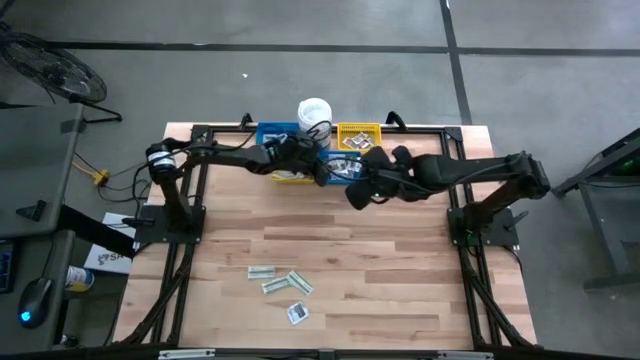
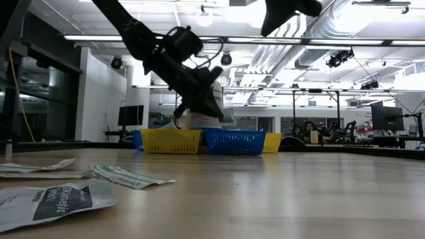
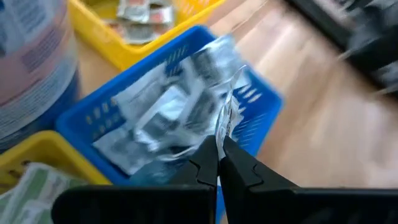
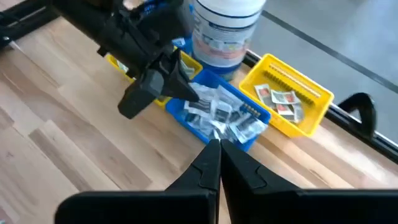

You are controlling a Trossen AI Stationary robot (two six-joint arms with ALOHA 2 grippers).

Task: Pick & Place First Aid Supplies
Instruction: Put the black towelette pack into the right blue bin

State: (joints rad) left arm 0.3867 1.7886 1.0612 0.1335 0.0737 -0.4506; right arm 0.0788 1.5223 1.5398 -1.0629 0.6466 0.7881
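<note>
Left hand [image 3: 217, 152]: I'm hovering over the blue bin [image 1: 340, 170] at the bench's far edge, fingers pinching a white packet [image 3: 227, 118], so it drops among its own kind.
Right hand [image 4: 216, 163]: I'm waiting just beside that bin, fingers pressed together, empty.
Remaining packets [image 1: 282, 283]: lying loose near the near edge, unsorted.

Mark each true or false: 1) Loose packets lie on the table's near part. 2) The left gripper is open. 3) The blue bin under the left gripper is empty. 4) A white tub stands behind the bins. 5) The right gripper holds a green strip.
1) True: packets lie there.
2) False: the left gripper is shut on a white packet.
3) False: the blue bin holds white packets.
4) True: the tub stands there.
5) False: the right gripper is shut, holding nothing.
</note>
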